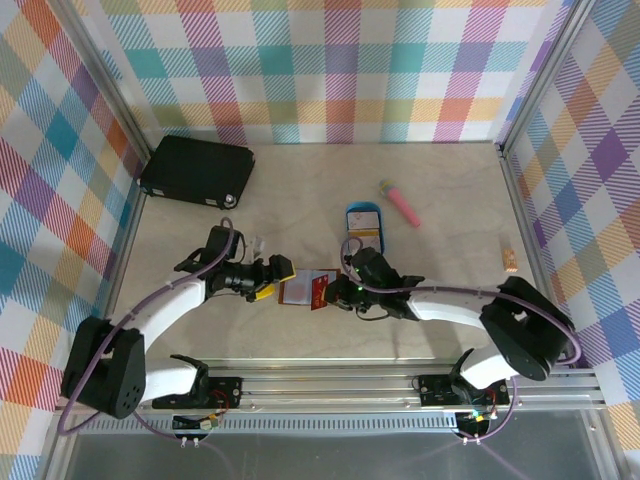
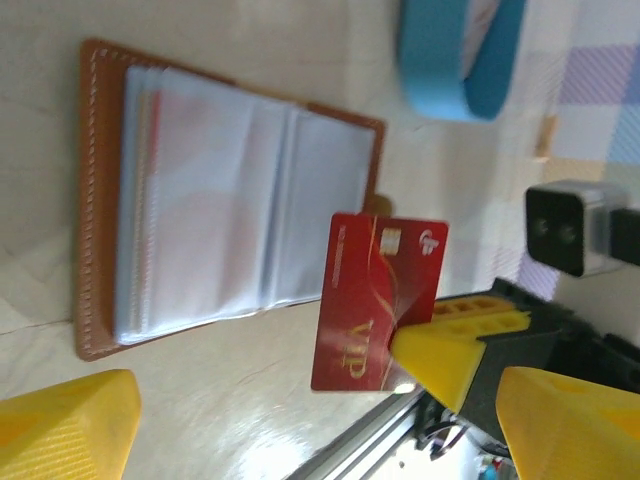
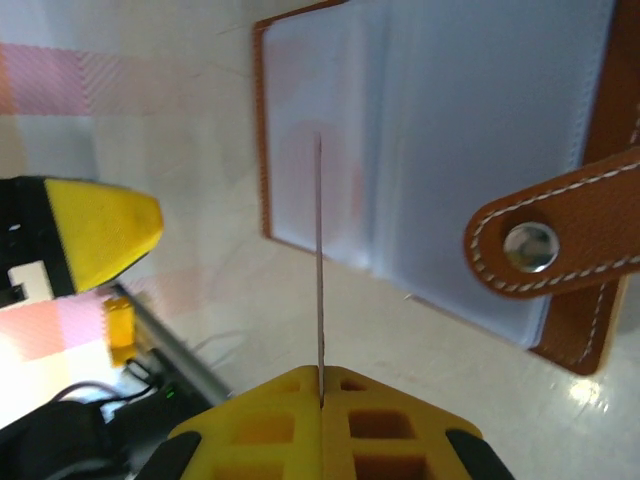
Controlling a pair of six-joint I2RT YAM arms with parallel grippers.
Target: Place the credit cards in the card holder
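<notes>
Right fingers [image 3: 265, 425], reaching left, pinch red card [image 2: 370, 290] beside card holder [image 2: 97, 200].

"VIP" on red card [image 2: 375, 300]

The card holder [image 2: 100, 200] is showing smooth brown stitched leather, glossy pale plastic sleeves [image 2: 215, 200] and a shiny metal snap [image 3: 530, 247]. The red card [image 2: 370, 300] is gleaming as glossy plastic. The right pincer [image 3: 320, 388] is showing matt yellow plastic.

Pale marble-look tabletop [image 1: 450, 240] enclosed by bright multicoloured plaid walls [image 1: 330, 60] on three sides.
</notes>
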